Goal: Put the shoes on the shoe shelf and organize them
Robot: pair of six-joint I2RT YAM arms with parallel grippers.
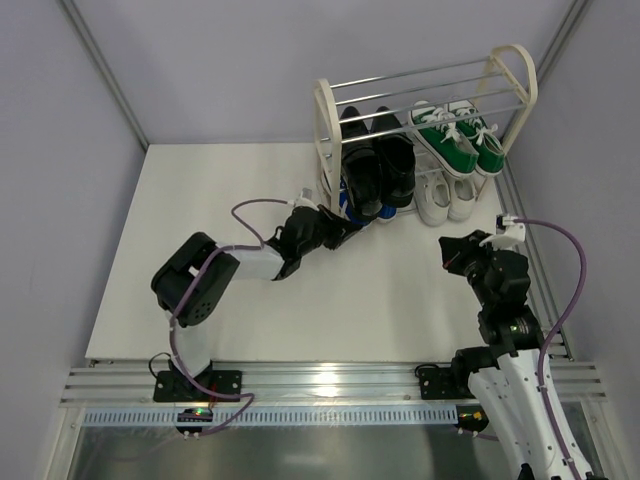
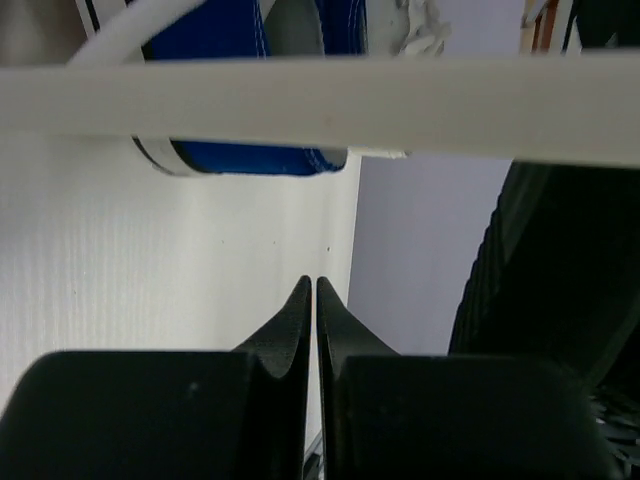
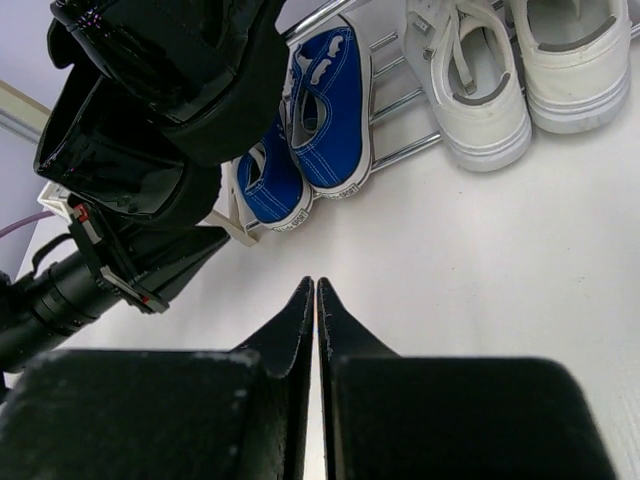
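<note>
**A:** Where are the shoes?

**B:** All four pairs look to be on the shoe shelf (image 1: pixel 522 75), which stands at the far side of the white table (image 1: pixel 200 200). The glossy black leather shoes (image 1: pixel 378 165) and the green sneakers (image 1: pixel 458 140) sit on the upper rods. Below, the white sneakers (image 3: pixel 470 90) are on the right. The blue sneakers (image 3: pixel 328 110) are on the left, partly under the black pair.

**A:** And the arms?

**B:** The left gripper (image 2: pixel 312 285) is low at the shelf's left end, its fingers pressed together on nothing. It is just short of the cream frame bar (image 2: pixel 400 100), and a blue heel shows right behind that bar. I cannot tell whether the tips touch the shoe. The right gripper (image 3: pixel 315 285) hovers over the table, back from the shelf. Its fingers are also pinched together and empty.

**A:** Which step is this?

**B:** Most likely the final tidying. The blue pair lies unevenly: the left shoe sits further out than its partner, with its heel near the foot of the frame.

**A:** What does the next move call for?

**B:** Probably a gentle push on that heel with the closed tips, straight toward the wall. It should stay low enough to clear the black shoes above and stop once both heels line up.
</note>
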